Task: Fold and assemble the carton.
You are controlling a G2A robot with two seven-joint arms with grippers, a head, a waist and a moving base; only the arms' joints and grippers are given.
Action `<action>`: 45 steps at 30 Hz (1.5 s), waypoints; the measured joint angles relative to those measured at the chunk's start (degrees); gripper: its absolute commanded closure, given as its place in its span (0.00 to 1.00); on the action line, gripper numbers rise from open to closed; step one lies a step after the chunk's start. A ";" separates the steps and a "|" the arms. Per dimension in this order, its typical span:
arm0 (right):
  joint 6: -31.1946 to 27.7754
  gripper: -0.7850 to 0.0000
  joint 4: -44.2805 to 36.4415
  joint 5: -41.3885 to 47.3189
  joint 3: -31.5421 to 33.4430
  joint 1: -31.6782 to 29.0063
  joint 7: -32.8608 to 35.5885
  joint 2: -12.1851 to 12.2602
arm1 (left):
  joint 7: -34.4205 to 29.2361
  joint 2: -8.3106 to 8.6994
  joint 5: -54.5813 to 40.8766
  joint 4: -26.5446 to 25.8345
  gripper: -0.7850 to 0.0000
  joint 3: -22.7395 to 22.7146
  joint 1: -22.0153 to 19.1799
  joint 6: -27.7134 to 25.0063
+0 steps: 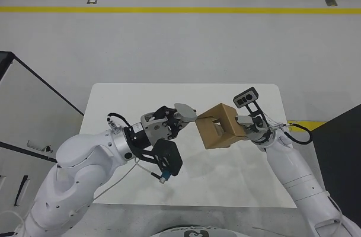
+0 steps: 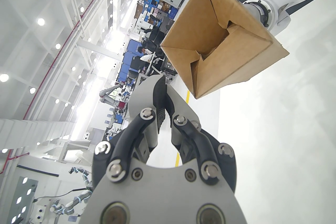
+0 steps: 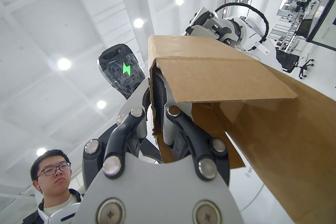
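Observation:
A brown cardboard carton (image 1: 219,125) is held up above the middle of the white table (image 1: 109,101). Its folded end flaps (image 2: 210,51) interlock, with a small gap at the centre, and face my left gripper. My right gripper (image 3: 155,83) is shut on one carton wall (image 3: 210,78) at the carton's right side, beside loose open flaps. My left gripper (image 2: 161,83) is shut with nothing in it, just left of the carton and a little short of its near corner (image 1: 198,121).
Dark cabinets (image 1: 8,89) stand off the table's left edge and a dark panel (image 1: 346,154) off its right. A yellow line (image 1: 180,9) crosses the floor beyond. The table surface around the carton is bare.

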 measured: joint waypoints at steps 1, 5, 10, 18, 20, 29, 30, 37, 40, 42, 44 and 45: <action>0.00 1.00 0.00 0.00 0.00 0.00 0.00 0.00 | 0.01 0.00 -0.01 0.00 1.00 0.00 0.00 0.00; 0.00 1.00 0.00 0.00 0.00 0.00 0.00 0.00 | 0.04 -0.03 -0.37 0.11 1.00 -0.07 0.18 0.36; 0.00 1.00 0.00 0.00 0.00 0.00 0.00 0.00 | 2.19 0.17 -3.95 1.81 1.00 -3.00 1.47 -0.14; 0.00 1.00 0.00 0.00 0.00 0.00 0.00 0.00 | 6.14 0.90 -9.51 4.69 1.00 -11.76 5.92 -1.87; 0.00 1.00 0.00 0.00 0.00 0.00 0.00 0.00 | 6.86 1.13 -9.58 5.22 1.00 -13.99 6.87 -2.61; 0.00 1.00 0.00 0.00 0.00 0.00 0.00 0.00 | 21.13 2.32 -7.85 17.11 0.93 -15.46 -2.81 -12.85; 0.00 1.00 0.00 0.00 0.00 0.00 0.00 0.00 | 23.15 2.49 -7.39 19.06 0.53 -15.24 -4.63 -14.37; 0.00 1.00 0.00 0.00 0.00 0.00 0.00 0.00 | 41.01 4.18 0.07 33.30 0.00 -10.59 -16.52 -21.79; 0.00 1.00 0.00 0.00 0.00 0.00 0.00 0.00 | 43.58 4.84 -0.43 36.76 0.00 -7.02 -19.09 -19.09; 0.00 1.00 0.00 0.00 0.00 0.00 0.00 0.00 | 43.51 4.87 -0.52 36.76 0.00 -6.96 -19.09 -18.88; 0.00 1.00 0.00 0.00 0.00 0.00 0.00 0.00 | 43.43 4.85 -0.51 36.62 0.00 -7.12 -18.99 -18.97; 0.00 1.00 0.00 0.00 0.00 0.00 0.00 0.00 | 43.43 4.84 -0.50 36.61 0.00 -7.14 -18.99 -18.98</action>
